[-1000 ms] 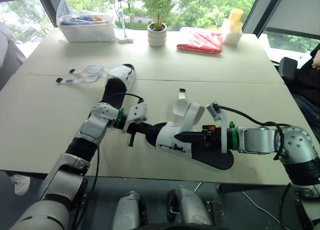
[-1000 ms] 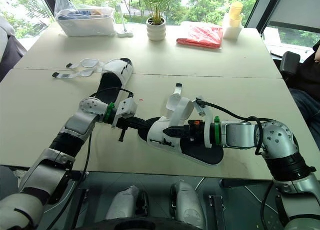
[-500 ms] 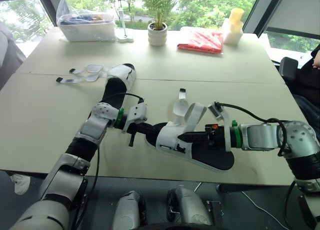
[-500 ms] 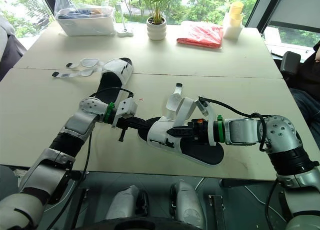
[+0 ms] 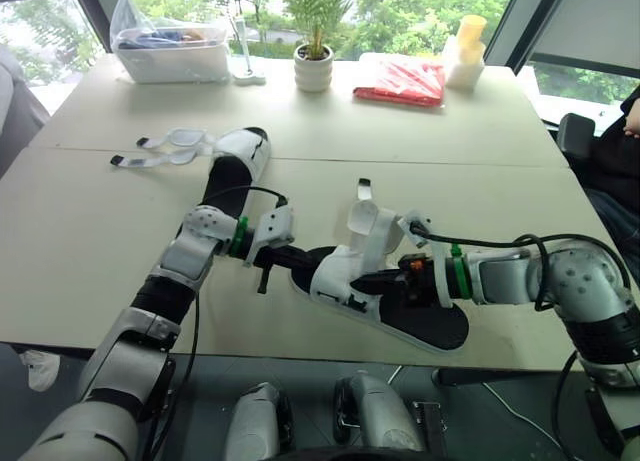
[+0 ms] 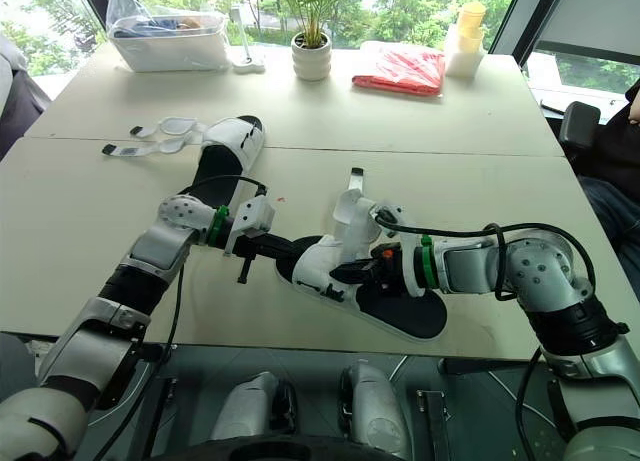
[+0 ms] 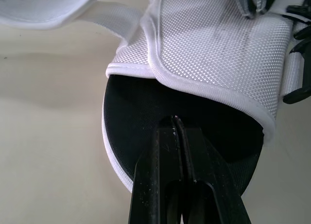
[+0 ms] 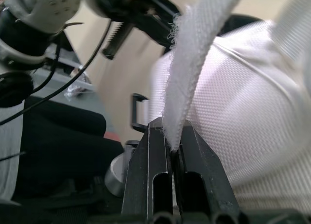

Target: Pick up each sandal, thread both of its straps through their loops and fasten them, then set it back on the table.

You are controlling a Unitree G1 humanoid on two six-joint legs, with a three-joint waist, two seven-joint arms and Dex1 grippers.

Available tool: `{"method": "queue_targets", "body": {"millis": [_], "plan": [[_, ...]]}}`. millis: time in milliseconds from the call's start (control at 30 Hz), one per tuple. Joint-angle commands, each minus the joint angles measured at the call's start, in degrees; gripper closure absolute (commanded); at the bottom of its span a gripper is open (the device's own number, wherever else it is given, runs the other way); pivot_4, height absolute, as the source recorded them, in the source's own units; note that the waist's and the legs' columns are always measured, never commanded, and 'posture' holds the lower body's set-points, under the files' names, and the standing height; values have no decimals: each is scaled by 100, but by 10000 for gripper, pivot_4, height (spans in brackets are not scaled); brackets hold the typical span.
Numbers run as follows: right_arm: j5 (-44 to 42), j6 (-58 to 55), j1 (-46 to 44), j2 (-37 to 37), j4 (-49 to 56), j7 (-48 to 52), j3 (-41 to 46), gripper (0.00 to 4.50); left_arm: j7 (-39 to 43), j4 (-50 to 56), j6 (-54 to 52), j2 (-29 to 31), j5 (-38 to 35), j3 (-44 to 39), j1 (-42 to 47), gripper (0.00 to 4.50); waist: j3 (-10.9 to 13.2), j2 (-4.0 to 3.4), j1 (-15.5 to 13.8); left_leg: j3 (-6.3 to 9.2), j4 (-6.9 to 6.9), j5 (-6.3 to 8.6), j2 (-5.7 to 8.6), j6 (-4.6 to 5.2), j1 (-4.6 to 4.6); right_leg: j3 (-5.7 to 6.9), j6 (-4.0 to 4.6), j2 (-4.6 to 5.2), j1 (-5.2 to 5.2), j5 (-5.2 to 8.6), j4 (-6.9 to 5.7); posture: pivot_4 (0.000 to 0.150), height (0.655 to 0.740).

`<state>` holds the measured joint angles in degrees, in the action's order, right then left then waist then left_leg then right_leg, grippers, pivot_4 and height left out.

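Roughly, the task is at an early stage. On the surface (image 5: 90,221) both sandals sit w/ straps undone. The far sandal (image 5: 235,161) looks untouched, straps splayed out. The near sandal (image 5: 340,276) lies between the arms. The left gripper (image 5: 283,260) has its fingers pressed together at the toe, over the black insole. The right gripper (image 5: 368,279) has its fingers clenched on a white strap (image 8: 194,54), seemingly not yet through the black loop (image 8: 137,112). Still to do: approx. all four straps, then set-downs.
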<state>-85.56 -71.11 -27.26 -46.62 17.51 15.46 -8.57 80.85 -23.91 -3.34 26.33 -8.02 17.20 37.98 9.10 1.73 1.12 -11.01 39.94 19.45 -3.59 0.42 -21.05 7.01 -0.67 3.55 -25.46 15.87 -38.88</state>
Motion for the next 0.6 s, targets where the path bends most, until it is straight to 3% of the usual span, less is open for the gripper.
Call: {"method": "queue_targets", "body": {"millis": [33,233,467,600], "plan": [[-94,-108,-26,71,239,303,168,44195,-55,-50,-23,59,106,25,-78,45000,0,0,-5,1,0,0,0,0,-1,2,0,0,0,0,0,1500,7278],[111,-327,-9,111,291,308,64,44195,-75,-88,-12,0,114,48,-36,45000,0,0,-9,5,2,0,0,0,-7,6,1,0,-1,0,2,1500,7278],[1202,-235,401,51,642,483,-158,44195,-75,-49,-17,-18,119,56,-58,45000,-3,-1,-30,11,2,0,0,0,-14,13,0,1,0,0,11,1500,7278],[1009,-235,565,94,882,486,168,44195,-57,-75,17,-18,125,68,-64,45000,-5,-2,-35,14,3,0,0,0,-14,16,0,1,2,-1,13,1500,7278]]}}
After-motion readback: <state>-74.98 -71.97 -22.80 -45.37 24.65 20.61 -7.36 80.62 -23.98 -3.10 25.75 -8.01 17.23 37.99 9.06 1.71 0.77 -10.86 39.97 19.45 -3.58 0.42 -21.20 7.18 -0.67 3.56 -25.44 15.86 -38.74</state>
